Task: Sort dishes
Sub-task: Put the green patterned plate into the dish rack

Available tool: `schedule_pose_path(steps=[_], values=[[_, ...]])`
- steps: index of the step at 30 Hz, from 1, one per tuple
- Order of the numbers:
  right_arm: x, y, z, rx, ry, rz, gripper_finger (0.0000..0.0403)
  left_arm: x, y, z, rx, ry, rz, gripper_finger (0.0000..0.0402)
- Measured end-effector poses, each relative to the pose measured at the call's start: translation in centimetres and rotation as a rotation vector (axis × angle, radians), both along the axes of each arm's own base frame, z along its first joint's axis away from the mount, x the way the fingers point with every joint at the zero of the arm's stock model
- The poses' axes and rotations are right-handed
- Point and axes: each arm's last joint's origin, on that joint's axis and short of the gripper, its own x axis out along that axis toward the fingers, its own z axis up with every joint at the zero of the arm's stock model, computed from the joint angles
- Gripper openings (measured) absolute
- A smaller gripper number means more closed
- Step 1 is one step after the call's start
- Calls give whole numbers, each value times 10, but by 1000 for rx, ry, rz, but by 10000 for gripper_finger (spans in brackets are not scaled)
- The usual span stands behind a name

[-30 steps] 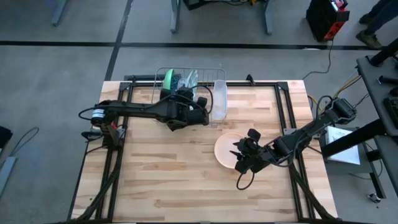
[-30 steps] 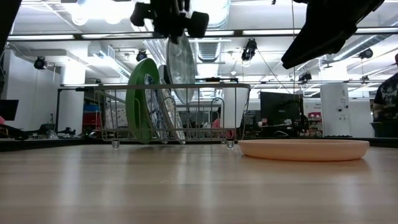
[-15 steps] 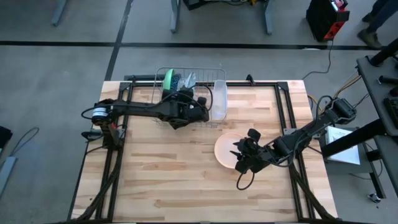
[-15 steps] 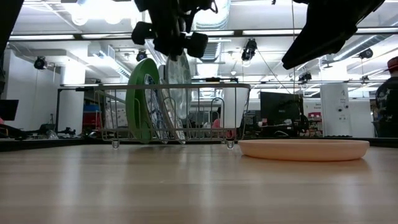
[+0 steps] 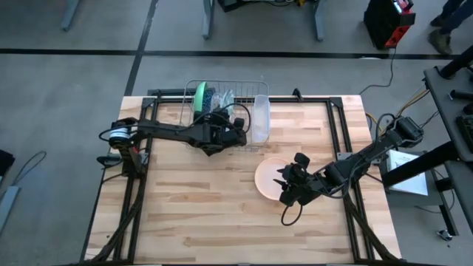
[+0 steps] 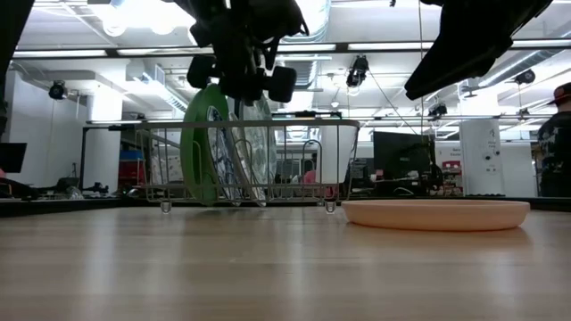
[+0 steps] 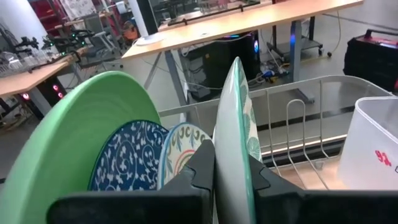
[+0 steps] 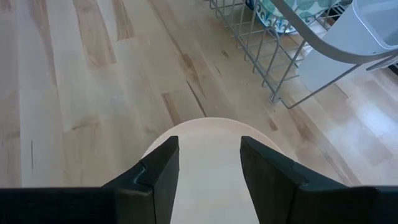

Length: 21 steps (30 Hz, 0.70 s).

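High view: the left gripper (image 5: pixel 222 133) sits over the silver wire rack (image 5: pixel 222 90) at the table's far edge, beside the clear plastic tray (image 5: pixel 261 118). The large plain green round plate (image 5: pixel 198 94) stands on edge at the rack's left end. The right gripper (image 5: pixel 290 186) hovers over the near-right rim of the peach-pink shallow bowl (image 5: pixel 267 176), which lies flat on the wooden table (image 5: pixel 185 199).

Low view: the left gripper (image 6: pixel 243 76) is above the rack (image 6: pixel 294 160), clamped on the upper rim of the white round plate with green dots (image 6: pixel 259 147), which stands upright among the rack wires. The green plate (image 6: pixel 198 143) stands to its left. The bowl (image 6: pixel 435 214) rests on the table, right of the rack.

Left wrist view: the 2 dark fingers (image 7: pixel 200 168) are closed narrowly on the edge of the dotted plate (image 7: pixel 233 124). Beside it stand the white floral-patterned plate (image 7: pixel 180 152), the blue speckled plate (image 7: pixel 127 155) and the green plate (image 7: pixel 74 137), in that order. The tray (image 7: pixel 373 143) stands at the rack's other end.

Right wrist view: the right gripper (image 8: pixel 208 165) is spread wide, its fingers (image 8: pixel 158 171) apart above the bowl (image 8: pixel 208 149); whether they touch it cannot be told.
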Motion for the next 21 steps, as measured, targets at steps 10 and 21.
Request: schedule_pose_path(steps=[10, 21], values=[[0, 0, -1, -1, 4, 1, 172, -1, -1, -7, -23, 2, -19, 54], [0, 0, -1, 5, 8, 5, 175, -1, -2, -9, -53, 13, -42, 120]])
